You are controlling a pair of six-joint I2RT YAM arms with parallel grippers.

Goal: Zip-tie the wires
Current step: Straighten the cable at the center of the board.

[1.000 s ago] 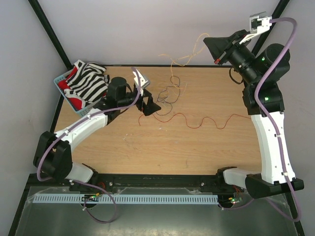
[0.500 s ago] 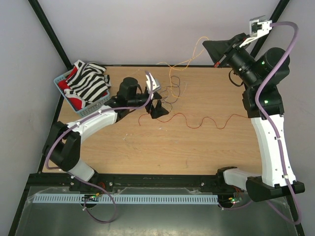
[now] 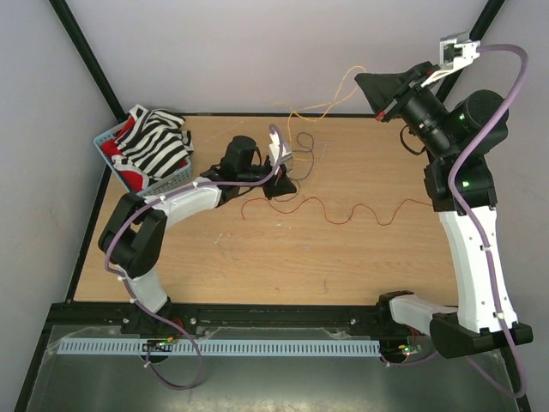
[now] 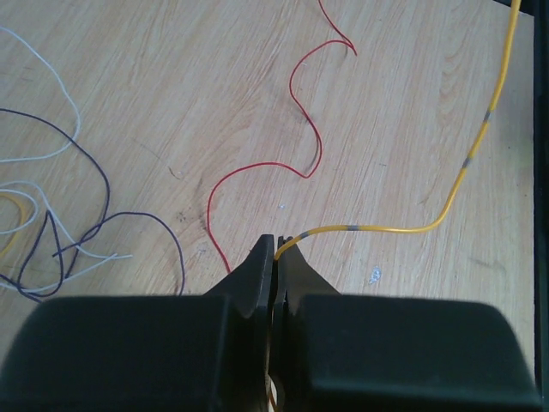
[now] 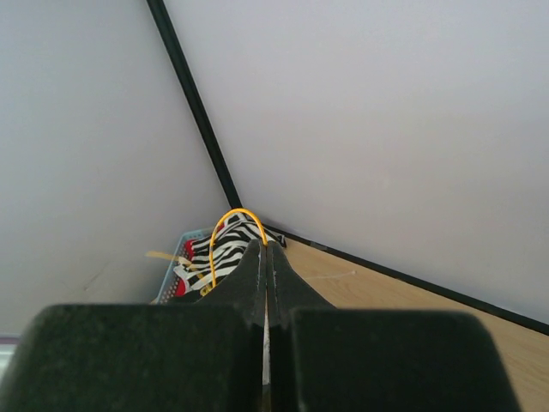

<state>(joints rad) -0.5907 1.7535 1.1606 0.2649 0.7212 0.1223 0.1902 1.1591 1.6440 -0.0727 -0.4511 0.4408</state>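
Observation:
The wires lie in a loose tangle at the back middle of the table: a long red strand (image 3: 343, 210), dark strands (image 3: 306, 159) and a yellow-orange one (image 3: 330, 105). My left gripper (image 3: 287, 182) is low over the tangle, shut on the yellow wire (image 4: 412, 227), which leaves its tips (image 4: 279, 245) to the right. A red strand (image 4: 296, 103) and purple and white strands (image 4: 103, 180) lie beside it. My right gripper (image 3: 360, 79) hangs high over the back edge, shut on the same yellow wire (image 5: 230, 215), which loops out of its tips (image 5: 266, 247). The zip tie is out of view.
A blue basket (image 3: 105, 137) with a zebra-striped cloth (image 3: 154, 142) stands in the back left corner, also in the right wrist view (image 5: 169, 276). Black frame posts run along the back edge and corners.
The left arm swung right into the tangle, and its gripper went from open to shut on the yellow wire. The right gripper shifted slightly, still holding the wire up.

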